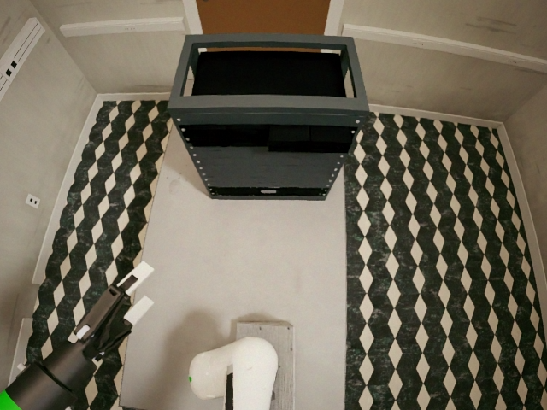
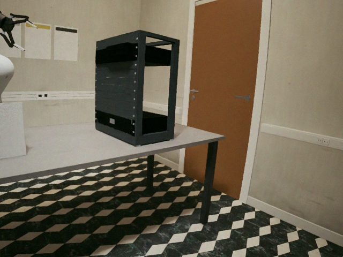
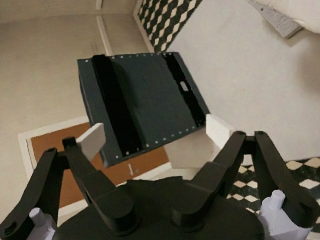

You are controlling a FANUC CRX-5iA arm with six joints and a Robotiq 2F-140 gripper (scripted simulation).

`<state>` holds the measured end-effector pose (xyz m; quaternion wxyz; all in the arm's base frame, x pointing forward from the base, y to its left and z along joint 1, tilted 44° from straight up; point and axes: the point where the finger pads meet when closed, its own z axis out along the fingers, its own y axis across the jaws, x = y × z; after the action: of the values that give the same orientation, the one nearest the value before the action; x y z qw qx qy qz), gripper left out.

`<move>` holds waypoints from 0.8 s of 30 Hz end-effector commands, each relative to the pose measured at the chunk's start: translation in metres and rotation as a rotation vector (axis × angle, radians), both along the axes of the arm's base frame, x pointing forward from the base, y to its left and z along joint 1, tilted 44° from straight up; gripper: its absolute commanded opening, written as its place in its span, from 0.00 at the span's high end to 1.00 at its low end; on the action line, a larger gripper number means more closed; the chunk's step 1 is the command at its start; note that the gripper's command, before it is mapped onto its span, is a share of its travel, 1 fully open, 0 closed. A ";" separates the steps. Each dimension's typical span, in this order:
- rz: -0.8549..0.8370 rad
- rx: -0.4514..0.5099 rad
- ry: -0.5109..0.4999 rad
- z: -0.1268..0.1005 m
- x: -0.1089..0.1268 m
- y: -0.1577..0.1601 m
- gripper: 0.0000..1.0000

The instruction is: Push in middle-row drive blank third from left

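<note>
The dark grey rack [image 1: 269,110] [image 2: 119,88] [image 3: 143,103] stands upright at the far end of the table [image 1: 247,255] [image 2: 69,143], with its front facing the robot. A black band [image 1: 229,134] [image 2: 116,53] runs along the top of the front. Black blocks at its right part [image 1: 308,138] stick out a little further. I cannot tell the single drive blanks apart at this distance. My gripper [image 1: 140,291] [image 2: 26,36] [image 3: 155,128] is open and empty. It hangs high over the table's near left edge, far from the rack and pointing towards it.
The white robot base [image 1: 238,371] [image 2: 5,72] sits on a grey pedestal [image 2: 10,129] at the near end of the table. A black unit with a small label [image 1: 267,191] [image 2: 112,120] fills the rack's bottom. A brown door [image 2: 224,83] is behind the rack.
</note>
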<state>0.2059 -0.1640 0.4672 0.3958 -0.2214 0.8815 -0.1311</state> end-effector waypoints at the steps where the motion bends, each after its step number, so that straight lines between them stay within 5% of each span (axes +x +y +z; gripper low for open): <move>1: -0.033 0.041 0.060 -0.020 0.012 0.013 0.00; 14: -0.205 0.369 0.307 -0.124 0.054 0.048 0.00; 24: -0.302 0.558 0.388 -0.166 0.070 0.058 0.00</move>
<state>0.2678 -0.1098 0.3186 0.2588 -0.0145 0.9653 0.0332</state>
